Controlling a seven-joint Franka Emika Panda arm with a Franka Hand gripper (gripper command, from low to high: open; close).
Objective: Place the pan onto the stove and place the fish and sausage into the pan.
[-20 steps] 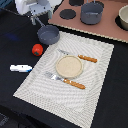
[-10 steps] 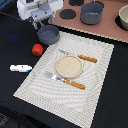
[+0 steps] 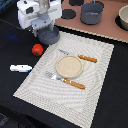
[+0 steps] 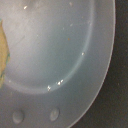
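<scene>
The blue-grey pan [image 3: 49, 35] sits on the dark table at the far corner of the placemat, off the stove [image 3: 107, 31]. My gripper [image 3: 45, 28] hangs right over the pan, its fingertips hidden by the pan's rim. The wrist view is filled by the pan's inside [image 4: 55, 45], with two rivets near the rim and a tan fingertip at the left edge. The red sausage [image 3: 37, 49] lies on the table beside the pan. The white and blue fish [image 3: 21, 68] lies nearer, on the exterior view's left.
A larger grey pot [image 3: 91, 12] and black burner discs [image 3: 67, 13] are on the stove. The pale woven placemat [image 3: 95, 85] holds a tan plate [image 3: 68, 66] and orange-handled cutlery [image 3: 75, 84]. A bowl [image 3: 123, 17] stands at the far right.
</scene>
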